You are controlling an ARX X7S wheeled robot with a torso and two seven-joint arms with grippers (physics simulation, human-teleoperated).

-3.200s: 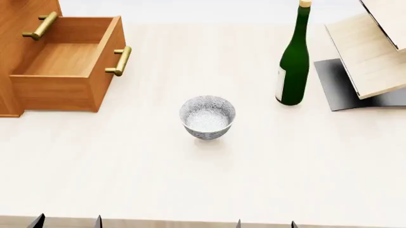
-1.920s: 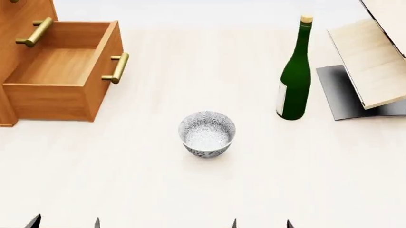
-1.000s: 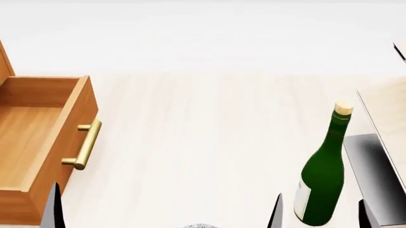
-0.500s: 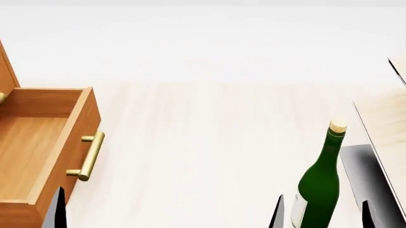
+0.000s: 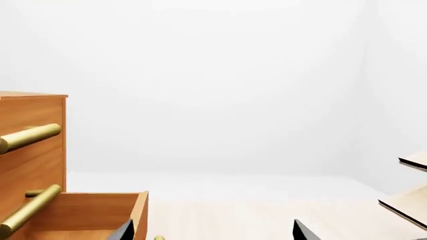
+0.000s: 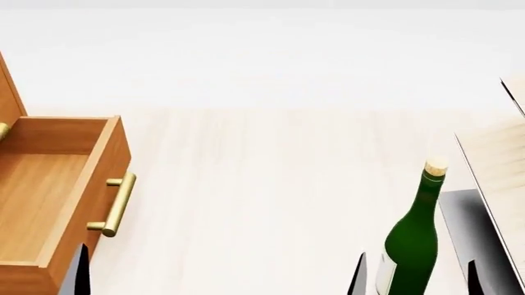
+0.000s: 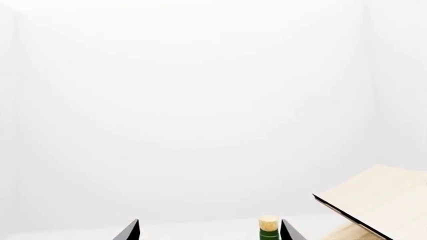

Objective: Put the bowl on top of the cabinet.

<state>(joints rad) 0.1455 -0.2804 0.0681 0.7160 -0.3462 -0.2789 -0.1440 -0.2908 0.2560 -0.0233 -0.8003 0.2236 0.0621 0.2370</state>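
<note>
Cabinet (image 6: 49, 184) sat at left w/ its drawer (image 6: 45, 184) pulled out. Left pincer (image 5: 210, 232) and right pincer (image 7: 208, 229) showed only dark tips set apart, nothing btwn them: both looked open, empty. Bottle (image 6: 410, 239) stood at right, just by the right pincer's tips. Bowl wasn't in any view. Risks: a blind reach could miss the bowl, or the right arm could topple the bottle.

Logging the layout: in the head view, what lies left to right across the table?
Open drawer of the cabinet → brass handle → green bottle → pale wooden rack on its dark base.
</note>
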